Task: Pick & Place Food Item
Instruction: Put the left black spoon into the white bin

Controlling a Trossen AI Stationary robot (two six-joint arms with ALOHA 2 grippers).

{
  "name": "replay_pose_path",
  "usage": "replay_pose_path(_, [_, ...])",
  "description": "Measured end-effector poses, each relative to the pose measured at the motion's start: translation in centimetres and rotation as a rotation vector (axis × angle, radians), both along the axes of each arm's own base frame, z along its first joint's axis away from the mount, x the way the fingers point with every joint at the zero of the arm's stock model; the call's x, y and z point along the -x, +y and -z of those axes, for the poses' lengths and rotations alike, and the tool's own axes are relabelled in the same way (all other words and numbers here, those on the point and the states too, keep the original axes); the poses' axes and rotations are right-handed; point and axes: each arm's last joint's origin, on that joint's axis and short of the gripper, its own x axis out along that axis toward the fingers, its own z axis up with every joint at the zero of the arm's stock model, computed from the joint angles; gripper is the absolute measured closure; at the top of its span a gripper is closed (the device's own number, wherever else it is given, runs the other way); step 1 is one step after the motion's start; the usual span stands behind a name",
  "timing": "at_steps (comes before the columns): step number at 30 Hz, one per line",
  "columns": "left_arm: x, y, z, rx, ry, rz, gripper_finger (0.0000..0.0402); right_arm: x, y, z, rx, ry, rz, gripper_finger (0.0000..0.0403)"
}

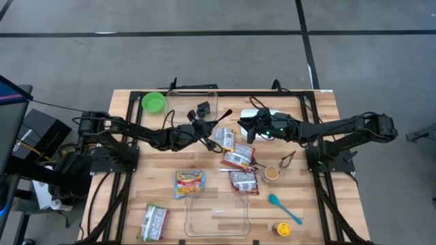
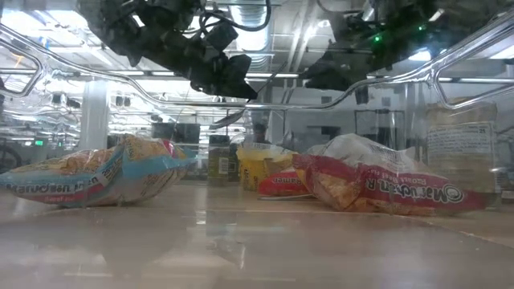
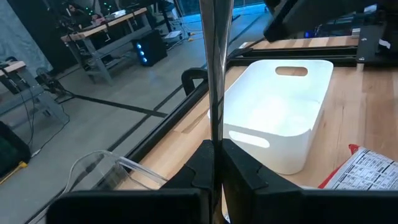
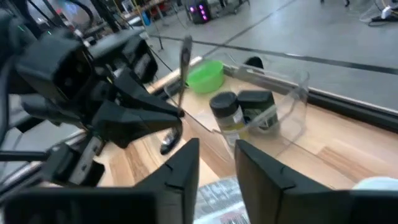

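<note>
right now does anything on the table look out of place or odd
Yes: the left end effector is shut on a thin metal utensil, not on food. Three of the snack packets lie close together mid-table.

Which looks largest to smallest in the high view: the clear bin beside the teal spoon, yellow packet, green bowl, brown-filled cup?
1. clear bin
2. yellow packet
3. green bowl, only slightly smaller
4. brown-filled cup

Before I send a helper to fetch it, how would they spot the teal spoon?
Start at the wooden table and go to the corner below the right arm's base. There the teal spoon lies alone on bare wood, beside a small yellow-lidded jar. It is the only bright blue-green utensil.
</note>
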Motion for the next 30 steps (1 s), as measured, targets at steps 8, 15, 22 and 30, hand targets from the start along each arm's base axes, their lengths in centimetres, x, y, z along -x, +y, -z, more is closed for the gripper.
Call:
replay_pose_path(8, [0.0,-0.1,0.0,0.020,-0.012,-0.002,0.0394,-0.2,0.0,-1.0,-0.009,-0.112,0.004,0.0228])
replay_pose_path(15, [0.0,-0.1,0.0,0.021,-0.015,-0.001,0.0394,-0.2,-0.1,-1.4,0.003,-0.156,0.005,0.0215])
replay_pose_path(22, [-0.1,-0.2,0.2,0.040,-0.028,0.013,0.0395,-0.7,-0.6,-1.0,-0.002,-0.171,-0.016,0.0228])
replay_pose_path(30, [-0.4,-0.2,0.7,0.042,-0.015,0.017,0.0395,-2.6,-1.5,-0.3,-0.017,-0.143,-0.025,0.0231])
